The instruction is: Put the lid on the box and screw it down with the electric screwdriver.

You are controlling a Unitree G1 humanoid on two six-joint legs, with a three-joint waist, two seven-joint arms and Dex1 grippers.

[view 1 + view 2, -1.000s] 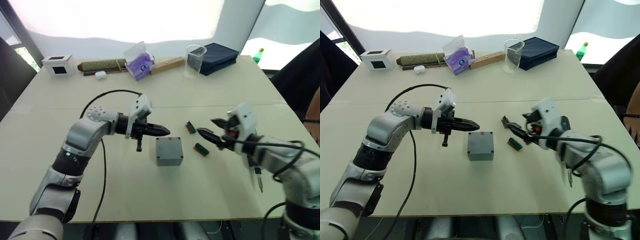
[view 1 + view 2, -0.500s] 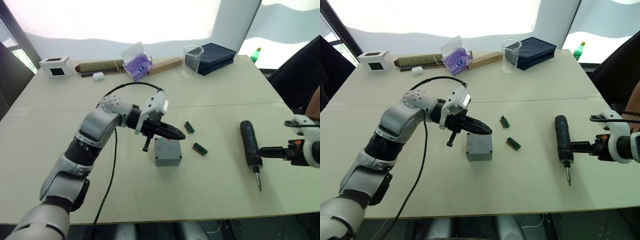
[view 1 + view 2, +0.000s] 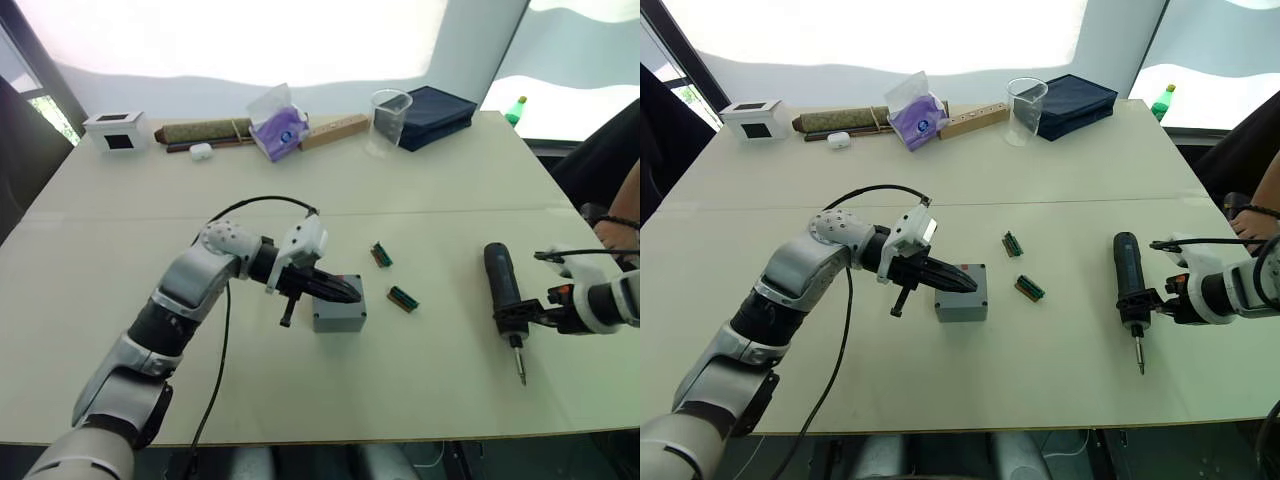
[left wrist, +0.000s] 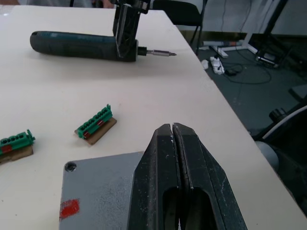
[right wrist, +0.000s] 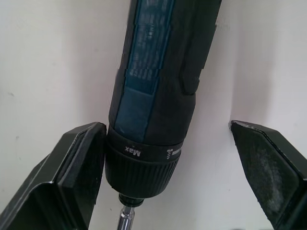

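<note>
Straddling the electric screwdriver [image 5: 158, 91] near the surface's right edge, right gripper [image 5: 168, 177] jaws were wide open, one touching its collar. Left gripper [image 4: 173, 139] jaws closed over the lid [image 4: 96, 191] mid-surface.

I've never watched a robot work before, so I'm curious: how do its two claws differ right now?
The left gripper has its fingers pressed shut, while the right gripper is spread wide open. The left gripper sits over the grey box, whereas the right gripper straddles the electric screwdriver near its bit end, one finger against it and the other apart. Both have two black fingers and hang low over the table.
</note>
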